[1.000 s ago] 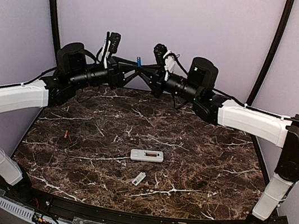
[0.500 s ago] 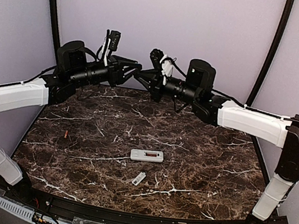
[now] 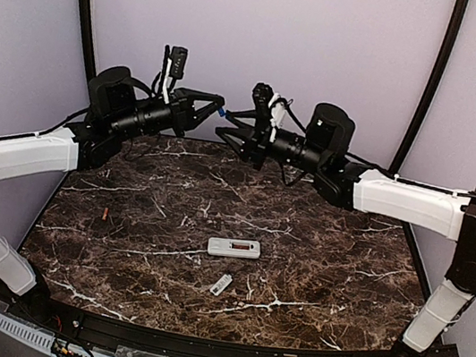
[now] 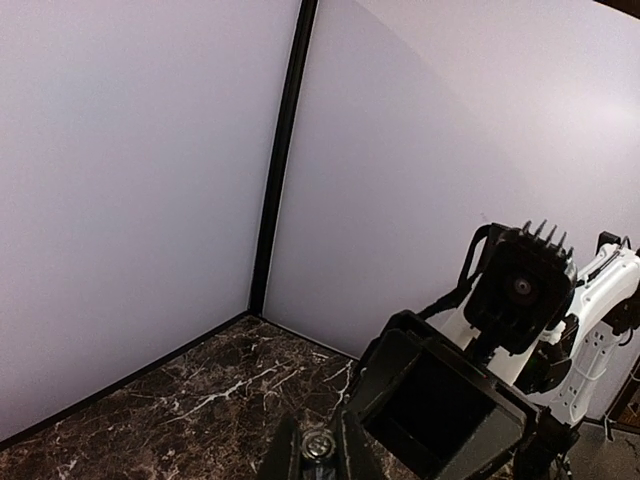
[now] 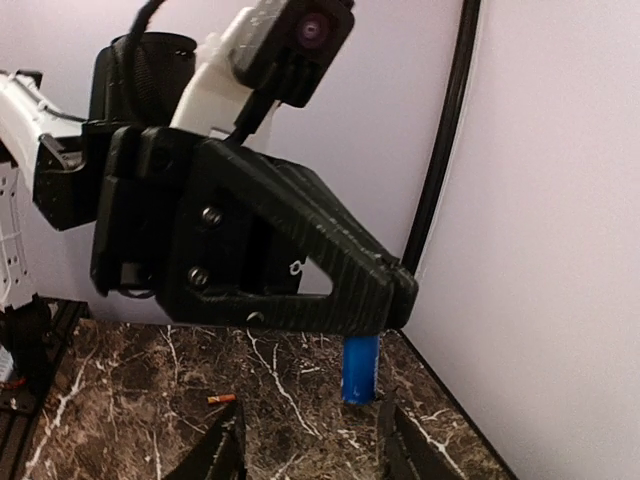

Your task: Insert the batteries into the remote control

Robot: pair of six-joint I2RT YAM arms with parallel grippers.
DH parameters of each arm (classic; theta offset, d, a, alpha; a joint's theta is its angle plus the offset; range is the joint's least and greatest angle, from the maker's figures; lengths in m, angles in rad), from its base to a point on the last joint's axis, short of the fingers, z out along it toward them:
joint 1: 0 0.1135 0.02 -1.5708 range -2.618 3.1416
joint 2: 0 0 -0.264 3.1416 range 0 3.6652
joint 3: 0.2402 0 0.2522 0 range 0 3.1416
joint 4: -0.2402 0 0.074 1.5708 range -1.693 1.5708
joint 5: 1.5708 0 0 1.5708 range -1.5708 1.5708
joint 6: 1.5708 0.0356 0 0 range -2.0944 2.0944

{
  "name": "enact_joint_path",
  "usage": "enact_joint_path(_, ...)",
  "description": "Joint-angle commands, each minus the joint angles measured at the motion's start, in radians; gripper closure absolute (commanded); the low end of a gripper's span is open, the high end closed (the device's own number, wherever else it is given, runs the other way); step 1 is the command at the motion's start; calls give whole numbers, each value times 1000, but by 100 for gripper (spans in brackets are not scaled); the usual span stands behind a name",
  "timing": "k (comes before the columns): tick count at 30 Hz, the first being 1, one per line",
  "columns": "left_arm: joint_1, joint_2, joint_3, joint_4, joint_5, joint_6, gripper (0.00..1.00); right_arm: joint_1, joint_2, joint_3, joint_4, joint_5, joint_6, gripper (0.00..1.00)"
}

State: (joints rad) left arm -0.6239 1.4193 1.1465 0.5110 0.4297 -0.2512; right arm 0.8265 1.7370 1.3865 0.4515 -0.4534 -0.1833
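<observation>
High above the table's far edge, my left gripper [image 3: 218,107] is shut on a blue battery [image 3: 222,113]. In the right wrist view that battery [image 5: 360,368] pokes down out of the left gripper's black fingertips [image 5: 395,295]. In the left wrist view its metal end [image 4: 318,444] shows between my left gripper's [image 4: 320,442] shut fingers. My right gripper [image 3: 225,131] faces it a little apart, open and holding nothing [image 5: 312,448]. The white remote control [image 3: 233,248] lies flat mid-table. An orange battery [image 3: 105,212] lies at the left, and it also shows in the right wrist view [image 5: 222,398].
A small flat white loose piece [image 3: 221,285] lies just in front of the remote control. Lilac walls with black corner posts [image 3: 84,9] close in the marble table [image 3: 318,246] at the back and both sides.
The blue battery has passed from my right gripper to my left. The left jaws shut on it. The right jaws opened and drew back to the right.
</observation>
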Motion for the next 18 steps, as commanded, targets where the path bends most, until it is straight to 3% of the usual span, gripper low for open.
enact_joint_path(1, 5, -25, -41, 230, 28, -102, 100, -58, -48, -118, 388, -163, 264, 51)
enact_joint_path(3, 3, -16, -30, 308, 52, -138, 100, -74, -31, -136, 524, -189, 394, 46)
enact_joint_path(8, 3, 24, 16, 402, 116, -201, 100, -75, 32, -103, 685, -204, 556, 45)
enact_joint_path(18, 0, 66, 35, 423, 146, -237, 100, -54, 104, 22, 676, -220, 611, 47)
